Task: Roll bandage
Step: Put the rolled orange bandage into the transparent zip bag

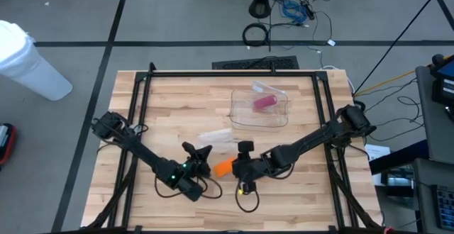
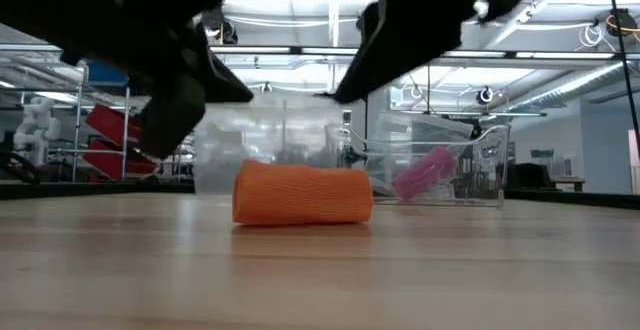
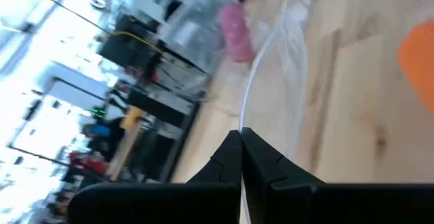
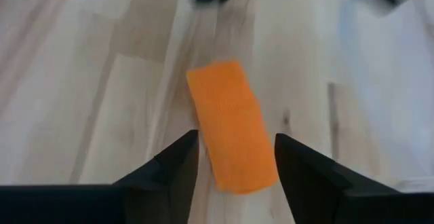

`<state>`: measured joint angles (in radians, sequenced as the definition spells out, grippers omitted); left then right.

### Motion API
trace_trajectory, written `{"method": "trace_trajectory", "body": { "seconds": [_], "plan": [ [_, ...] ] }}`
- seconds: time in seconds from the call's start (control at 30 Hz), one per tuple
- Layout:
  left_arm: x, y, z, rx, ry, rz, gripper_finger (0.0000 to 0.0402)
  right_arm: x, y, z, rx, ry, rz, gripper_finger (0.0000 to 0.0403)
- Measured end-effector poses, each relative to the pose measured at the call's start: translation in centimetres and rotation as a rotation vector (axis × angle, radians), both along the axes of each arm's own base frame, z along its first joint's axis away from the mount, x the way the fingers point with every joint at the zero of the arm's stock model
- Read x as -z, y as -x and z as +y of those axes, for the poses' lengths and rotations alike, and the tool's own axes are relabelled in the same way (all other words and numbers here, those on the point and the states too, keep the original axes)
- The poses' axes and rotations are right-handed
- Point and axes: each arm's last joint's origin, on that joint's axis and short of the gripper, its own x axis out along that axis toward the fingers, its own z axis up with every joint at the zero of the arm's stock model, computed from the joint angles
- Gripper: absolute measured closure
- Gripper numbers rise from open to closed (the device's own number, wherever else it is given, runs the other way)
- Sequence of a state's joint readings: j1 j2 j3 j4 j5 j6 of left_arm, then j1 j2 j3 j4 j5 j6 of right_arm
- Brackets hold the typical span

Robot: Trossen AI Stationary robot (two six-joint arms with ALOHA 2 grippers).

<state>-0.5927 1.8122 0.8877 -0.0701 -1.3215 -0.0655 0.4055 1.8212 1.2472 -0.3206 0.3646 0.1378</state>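
A rolled orange bandage lies on its side on the wooden table, near the front middle. My right gripper hovers open above it. Its fingers stand to either side of the roll's end without touching it. A clear plastic wrapper lies just beyond the roll. My left gripper is to the left of the roll and is shut on this wrapper. My left gripper pinches a thin edge of the clear wrapper between its two shut fingers. The film shows edge-on and runs away from the fingertips toward the table's far side. The fingers come in nearly level.
A clear plastic box holding a pink roll stands behind the bandage, toward the far right. Black frame rails border the table. Cables trail under both arms near the front edge.
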Motion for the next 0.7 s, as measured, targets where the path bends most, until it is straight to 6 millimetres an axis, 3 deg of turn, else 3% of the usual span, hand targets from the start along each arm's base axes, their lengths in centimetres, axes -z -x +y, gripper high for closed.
{"method": "trace_trajectory", "body": {
  "seconds": [0.13,0.27,0.43,0.7],
  "plan": [
    [-0.4,0.4,-0.7,0.018,-0.017,-0.013,0.0402,1.2,-0.4,-0.1,-0.052,0.028,0.04,0.0198],
    [0.9,0.9,-1.1,0.049,-0.071,0.062,0.0402,2.1,-1.0,-0.6,-0.069,0.057,0.059,0.016],
    [2.1,1.2,-1.1,0.063,-0.075,0.098,0.0402,4.3,-2.2,-1.8,-0.066,-0.047,0.11,0.0122],
    [2.2,1.2,-1.3,0.087,-0.037,0.108,0.0402,5.9,-3.1,-3.6,-0.055,-0.015,0.143,0.0131]
  ]
}}
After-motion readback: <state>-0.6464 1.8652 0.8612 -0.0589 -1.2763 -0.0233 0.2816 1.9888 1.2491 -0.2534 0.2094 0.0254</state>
